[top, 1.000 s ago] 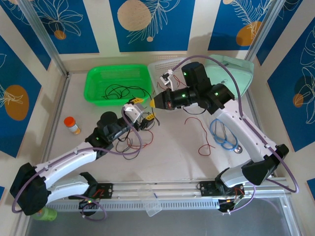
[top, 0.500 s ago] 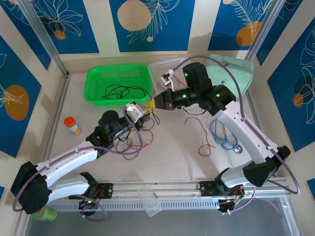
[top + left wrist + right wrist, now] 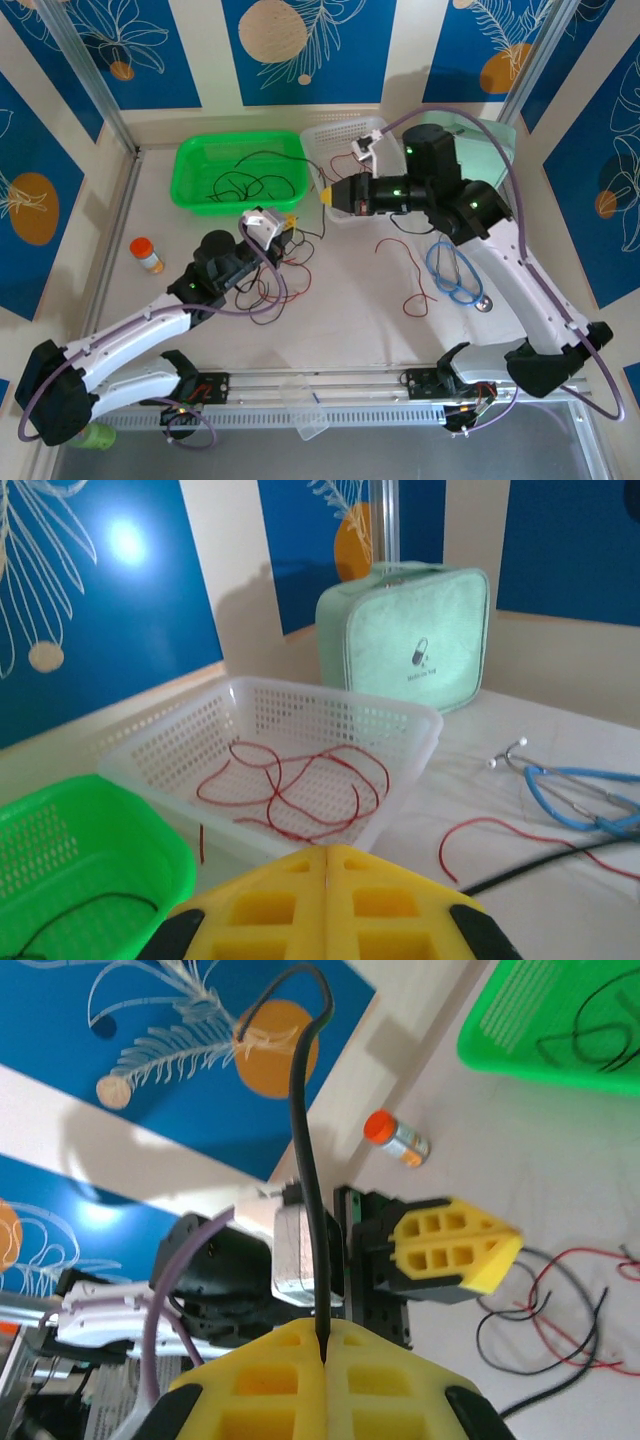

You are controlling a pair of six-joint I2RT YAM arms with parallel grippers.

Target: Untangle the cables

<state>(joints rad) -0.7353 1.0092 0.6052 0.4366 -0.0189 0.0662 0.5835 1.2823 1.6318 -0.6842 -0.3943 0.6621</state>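
Thin red and black cables (image 3: pixel 268 290) lie tangled on the table beside my left gripper (image 3: pixel 287 222). That gripper (image 3: pixel 327 850) is shut, and I see nothing between its yellow pads. My right gripper (image 3: pixel 325 196) hovers just right of it, shut on a black cable (image 3: pixel 305 1160) that rises from the pinch and curls over. From the right wrist, the left gripper (image 3: pixel 505 1250) sits close ahead, with the loose cables (image 3: pixel 545 1325) to its right. More black cables (image 3: pixel 250 185) lie in the green basket (image 3: pixel 195 160). Red cables (image 3: pixel 300 780) lie in the white basket (image 3: pixel 150 745).
A loose red cable (image 3: pixel 415 270) and a blue stethoscope (image 3: pixel 450 275) lie right of centre. A mint case (image 3: pixel 485 140) stands behind the white basket (image 3: pixel 335 135). An orange-capped bottle (image 3: pixel 147 254) stands at the left.
My left gripper has shut over the tangle. The right gripper has drawn back to the right and slightly away, still pinching the black cable.
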